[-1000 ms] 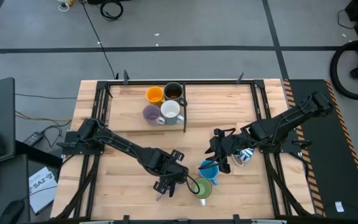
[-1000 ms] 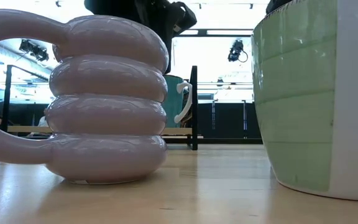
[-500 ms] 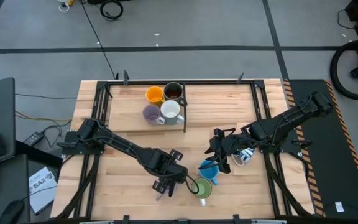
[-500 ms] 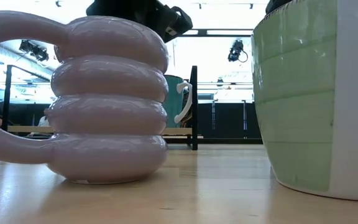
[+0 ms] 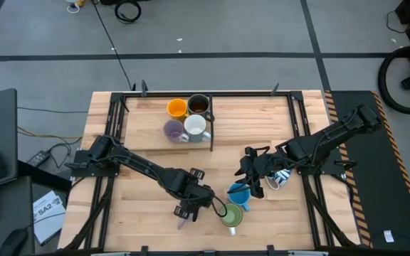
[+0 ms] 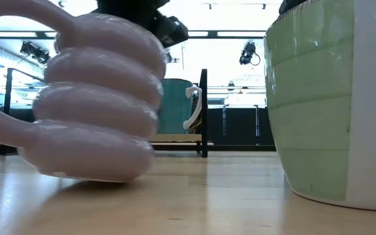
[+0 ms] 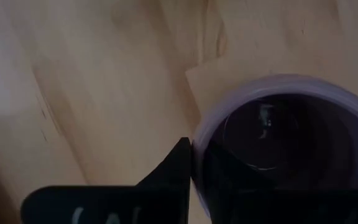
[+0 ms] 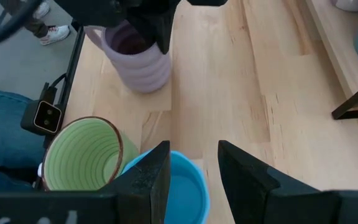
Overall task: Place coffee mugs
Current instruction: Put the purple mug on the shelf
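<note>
Tipped now, the ribbed purple mug leans to one side in the low view, with one edge of its base off the desk; a moment ago it stood flat and upright. From above, the left arm reaches across the desk to the near middle, and the left gripper sits right on top of this mug, hiding most of it. The left wrist view shows one dark finger pressed against the outside of the mug's rim, with the dark hollow of the mug just past it. So the jaws look closed on the wall of the purple mug, one finger outside and, I think, one inside, though the inner one is hard to see. The mug opens upward, toward the gripper, so the next move is likely straight up. The right gripper waits near the middle right, above the blue mug, its jaws open and holding nothing. The green mug stands just beside the purple one, close enough to get bumped. Far off at the back stand the orange mug, dark grey mug, white mug and another purple mug, close together by a black rack.
</note>
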Robot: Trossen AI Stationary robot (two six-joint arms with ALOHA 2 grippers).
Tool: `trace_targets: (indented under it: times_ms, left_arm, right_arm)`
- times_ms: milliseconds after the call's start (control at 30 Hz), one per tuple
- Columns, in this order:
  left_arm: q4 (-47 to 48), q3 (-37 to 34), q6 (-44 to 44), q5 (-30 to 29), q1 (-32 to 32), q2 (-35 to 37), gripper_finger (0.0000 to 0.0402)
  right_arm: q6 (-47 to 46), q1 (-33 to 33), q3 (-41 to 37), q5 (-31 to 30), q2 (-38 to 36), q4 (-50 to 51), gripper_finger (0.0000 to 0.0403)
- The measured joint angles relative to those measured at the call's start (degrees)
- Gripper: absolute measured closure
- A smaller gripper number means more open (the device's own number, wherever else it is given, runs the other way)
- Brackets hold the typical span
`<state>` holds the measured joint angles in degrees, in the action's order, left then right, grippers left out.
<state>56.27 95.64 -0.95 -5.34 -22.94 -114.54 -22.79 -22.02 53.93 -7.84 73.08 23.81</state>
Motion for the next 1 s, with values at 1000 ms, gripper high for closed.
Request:
trace_targets:
  times_ms: [1000]
  left_arm:
    - [22.50, 3.40, -3.13, -8.99, 13.45, 22.61, 0.0374]
  right_arm:
    - [0.39, 0.00, 0.00, -0.04, 0.00, -0.15, 0.0263]
